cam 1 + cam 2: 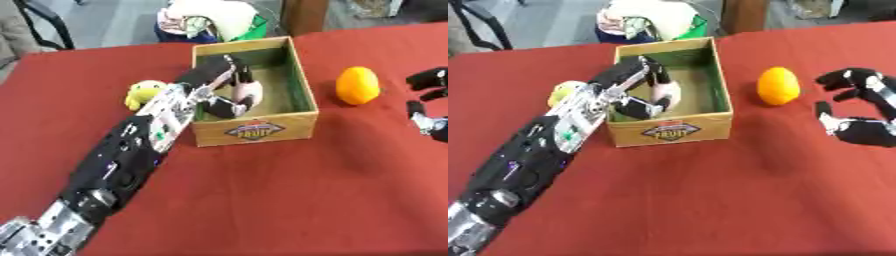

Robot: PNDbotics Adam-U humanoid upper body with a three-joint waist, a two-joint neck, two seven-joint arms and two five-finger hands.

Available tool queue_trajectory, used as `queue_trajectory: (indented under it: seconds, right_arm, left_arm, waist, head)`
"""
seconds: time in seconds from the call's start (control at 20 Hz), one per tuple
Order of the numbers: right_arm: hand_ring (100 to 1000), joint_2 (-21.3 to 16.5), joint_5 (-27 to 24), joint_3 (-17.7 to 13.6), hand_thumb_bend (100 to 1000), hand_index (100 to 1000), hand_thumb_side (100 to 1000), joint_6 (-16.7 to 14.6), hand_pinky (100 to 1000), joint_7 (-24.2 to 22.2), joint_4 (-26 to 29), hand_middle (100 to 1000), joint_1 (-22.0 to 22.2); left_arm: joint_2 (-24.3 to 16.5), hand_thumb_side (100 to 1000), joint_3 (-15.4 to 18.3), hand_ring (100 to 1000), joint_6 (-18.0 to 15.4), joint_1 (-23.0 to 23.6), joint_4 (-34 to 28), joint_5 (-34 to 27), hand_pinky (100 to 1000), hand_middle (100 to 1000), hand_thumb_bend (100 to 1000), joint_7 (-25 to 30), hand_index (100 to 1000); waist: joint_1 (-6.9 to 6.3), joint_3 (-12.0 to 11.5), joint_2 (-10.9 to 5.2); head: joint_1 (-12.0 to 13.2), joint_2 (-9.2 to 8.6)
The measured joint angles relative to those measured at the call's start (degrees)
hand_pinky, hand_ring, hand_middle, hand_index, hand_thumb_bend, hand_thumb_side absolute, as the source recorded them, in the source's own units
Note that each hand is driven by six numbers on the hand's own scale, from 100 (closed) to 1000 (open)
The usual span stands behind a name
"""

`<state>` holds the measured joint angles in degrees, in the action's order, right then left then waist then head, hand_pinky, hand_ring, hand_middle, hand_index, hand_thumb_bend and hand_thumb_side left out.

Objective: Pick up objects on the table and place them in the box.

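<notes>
Box (pixel 255 131): wooden, green-lined, fruit label on front wall, near far edge of red table (pixel 262 200). Left hand (pixel 229 82) reaching over box's left wall, down inside, fingers curled round pale pinkish object (pixel 252 90), held within box. Orange fruit (pixel 779 86) on table just right of box, apart from it. Yellow-green toy (pixel 143 93) on table left of box, partly hidden behind left arm. Right hand (pixel 859 112) near right edge, held above table, fingers loosely spread, holding nothing.
</notes>
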<state>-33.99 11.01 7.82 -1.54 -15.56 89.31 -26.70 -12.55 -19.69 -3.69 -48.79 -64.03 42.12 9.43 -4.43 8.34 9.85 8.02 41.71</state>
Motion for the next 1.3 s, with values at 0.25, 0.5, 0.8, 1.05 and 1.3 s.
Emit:
queue_trajectory:
  seconds: [0.25,0.5,0.8,1.05,1.3]
  right_arm:
    - [814,0.00,0.00,-0.02,100,799,100,0.00,754,0.00,-0.01,767,0.07]
    - [812,-0.01,0.00,-0.04,100,799,100,0.00,754,0.06,-0.01,766,0.36]
    - [813,-0.02,0.03,-0.06,100,800,100,-0.08,754,0.15,-0.02,766,0.51]
    - [813,-0.03,0.06,-0.07,100,800,100,-0.09,754,0.17,-0.02,766,0.52]
    - [813,-0.04,0.07,-0.07,100,800,100,-0.09,755,0.17,-0.03,766,0.54]
  left_arm:
    - [-1.62,171,2.43,651,1.40,1.33,-7.53,-3.88,725,660,505,-2.40,756]
    - [-6.91,100,6.50,622,5.86,3.02,-19.34,-8.30,715,623,426,-5.53,736]
    - [-13.84,100,9.02,643,9.64,5.41,-20.31,-7.07,720,644,385,-4.22,750]
    - [-16.26,100,9.24,666,9.24,5.70,-14.26,-2.93,723,668,388,-1.99,764]
    - [-16.81,100,9.21,703,7.23,4.66,-4.84,3.45,735,708,411,0.85,783]
  waist:
    - [0.00,-0.38,0.00]
    - [-0.01,-1.04,-0.01]
    - [-0.04,-1.31,-0.02]
    - [-0.03,-1.26,-0.02]
    - [-0.02,-1.13,-0.02]
  head:
    - [-0.13,-0.01]
    - [-0.49,-0.19]
    - [-0.67,-0.41]
    - [-0.88,-0.43]
    - [-1.03,-0.43]
